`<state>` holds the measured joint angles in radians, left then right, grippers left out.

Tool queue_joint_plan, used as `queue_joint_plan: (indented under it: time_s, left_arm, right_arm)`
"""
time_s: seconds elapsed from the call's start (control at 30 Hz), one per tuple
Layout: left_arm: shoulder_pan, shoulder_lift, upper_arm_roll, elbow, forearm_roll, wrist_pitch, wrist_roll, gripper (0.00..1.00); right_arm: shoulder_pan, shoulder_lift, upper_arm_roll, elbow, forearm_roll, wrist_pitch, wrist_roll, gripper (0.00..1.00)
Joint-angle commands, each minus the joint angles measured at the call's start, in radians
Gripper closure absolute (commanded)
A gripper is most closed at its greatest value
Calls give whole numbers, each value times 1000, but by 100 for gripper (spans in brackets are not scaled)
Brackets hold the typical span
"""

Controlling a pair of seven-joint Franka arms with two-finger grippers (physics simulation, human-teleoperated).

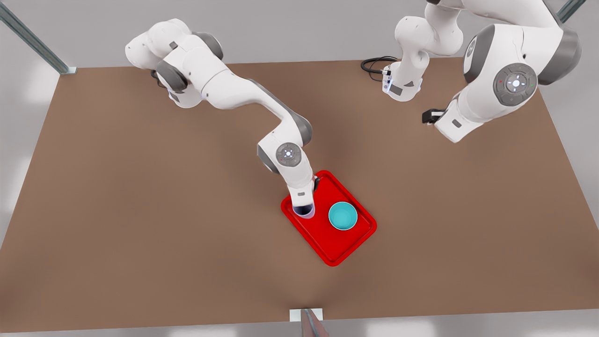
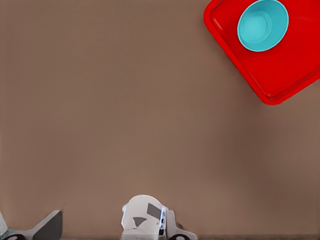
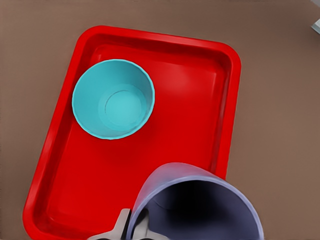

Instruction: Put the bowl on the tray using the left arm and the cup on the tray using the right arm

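The red tray [image 1: 344, 245] lies mid-table with the teal bowl [image 1: 342, 216] standing upright inside it, free of any gripper. The arm on the front view's left reaches down onto the tray; it is my right arm, and its gripper [image 1: 304, 205] is shut on the rim of the lavender cup [image 1: 305, 213] at the tray's left side. Whether the cup's base touches the tray I cannot tell. In the right wrist view the cup [image 3: 200, 205] is close, beside the bowl [image 3: 113, 99] on the tray [image 3: 190, 100]. My left gripper [image 1: 431, 115] waits raised at the front view's right, far from bowl [image 2: 263, 25] and tray [image 2: 290, 70].
Brown tabletop surrounds the tray on all sides. A black cable [image 1: 374, 65] lies by the arm base [image 1: 402, 84] at the back. A small white bracket [image 1: 306, 314] sits at the table's front edge. Metal struts stand at the back corners.
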<state>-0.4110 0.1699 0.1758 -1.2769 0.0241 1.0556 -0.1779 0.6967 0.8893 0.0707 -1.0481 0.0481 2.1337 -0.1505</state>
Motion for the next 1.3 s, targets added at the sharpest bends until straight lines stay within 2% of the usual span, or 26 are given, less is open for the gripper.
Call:
queue_joint_plan:
  time_s: [0.0, 0.37, 0.4, 0.43, 0.47, 0.53, 0.8, 0.87, 0.9, 0.97, 1.0, 1.13, 1.2, 1.27]
  left_arm:
    - [1, -1, 1, 2, 0, -60, 0, 0]
    - [3, 0, 2, 2, 0, -62, 1, 0]
    - [3, 0, 2, 2, 0, -63, 1, 0]
    - [3, 0, 2, 2, 0, -63, 0, 0]
    - [3, 0, 2, 2, 0, -63, 1, 0]
    - [4, 0, 4, 2, 0, -62, 1, 0]
    - [8, 3, 5, 2, -1, -60, 1, 0]
    - [8, 3, 5, 2, -1, -60, 1, 0]
    - [8, 3, 5, 2, -1, -62, -3, 0]
    - [8, 10, 4, 45, 0, -62, -9, 0]
    - [6, 11, 4, 48, 2, -57, -12, 0]
    - [4, 19, 1, 48, -1, -94, -9, 0]
    - [3, 19, 1, 48, -3, -98, -6, 0]
    - [6, 17, 2, 48, -12, -109, 12, 0]
  right_arm:
    - [9, 17, 0, 16, -5, 34, 60, 79]
    - [7, 73, -6, 13, -7, 37, 60, 79]
    - [7, 74, -6, 6, -7, 60, 59, 68]
    - [7, 82, -6, 6, -7, 66, 59, 47]
    - [9, 83, -6, 6, -7, 72, 57, 36]
    - [15, 86, -6, 5, -7, 84, 59, 0]
    - [-2, 70, 4, 13, 61, 69, 52, 0]
    - [-23, 37, 6, 14, 88, 9, 51, 0]
    - [-45, 13, 6, 13, 90, -53, 49, 0]
    - [-192, -29, 93, 14, 104, -231, 28, 0]
    - [-258, -41, 110, 14, 105, -314, -9, 0]
    - [-564, -81, 106, 25, 9, -722, -26, 0]
    - [-674, -214, 101, 25, -212, -883, -41, 0]
    - [-747, -337, 101, 25, -215, -960, -38, 0]
